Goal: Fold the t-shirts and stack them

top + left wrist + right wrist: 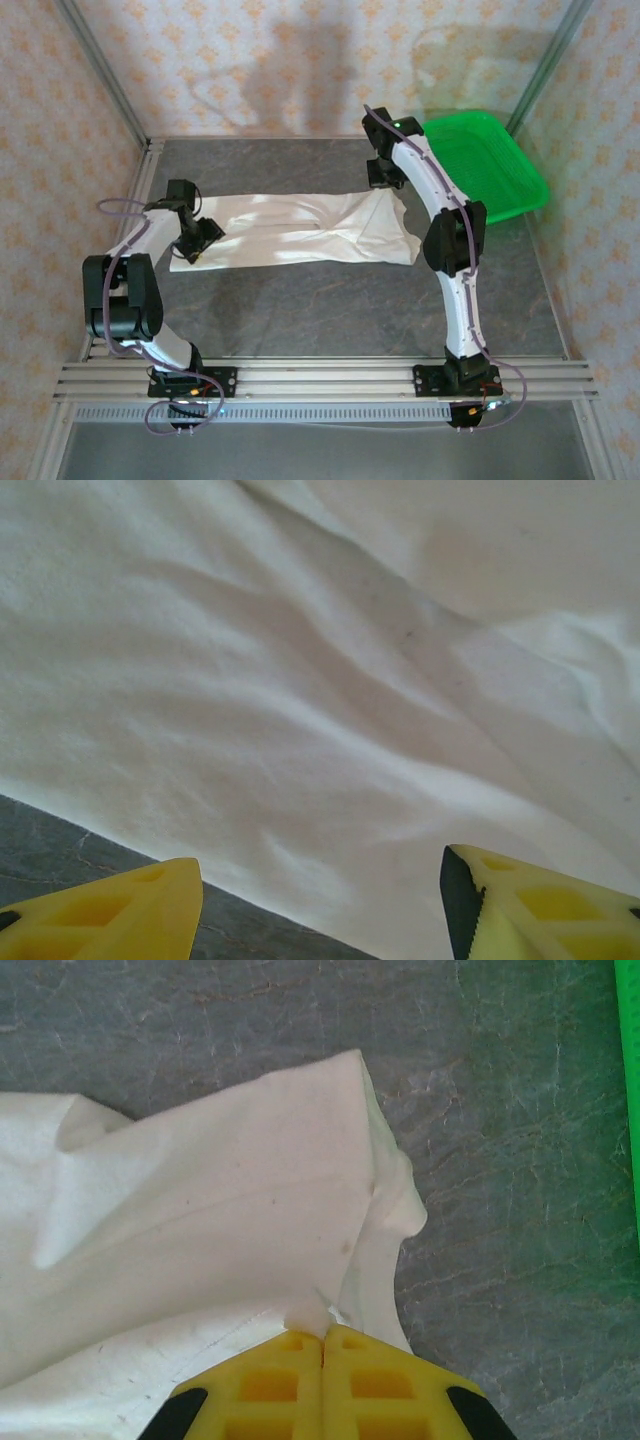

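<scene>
**Grey tabletop, one white shirt stretched between two arms**

Patterned wallpaper (250, 60) closes in a grey stone-look tabletop (330, 320), and the white t-shirt (290, 230) lies across its middle as a long, flattened band running left to right.

At the left end, the left jaws hover just above the shirt's near corner. In the left wrist view they stand wide apart with nothing between them; rumpled white cloth lies below and ahead, and a strip of bare tabletop shows under the left finger.

The shirt is thin, soft and light. It will sag, crease and slide easily on the smooth top, and it holds no shape of its own. Hems, corners and sleeve edges look like the best places to take hold. A pinch in the middle would probably only bunch the cloth.

At the right end, the right jaws are closed tight on a small tuck of the shirt's edge. In the right wrist view the cloth fans away from that pinch, with one pointed corner standing up beyond it and a fold curling to the right.

Further right, apart from the shirt, a green basket (530, 165) sits in the far corner.
</scene>
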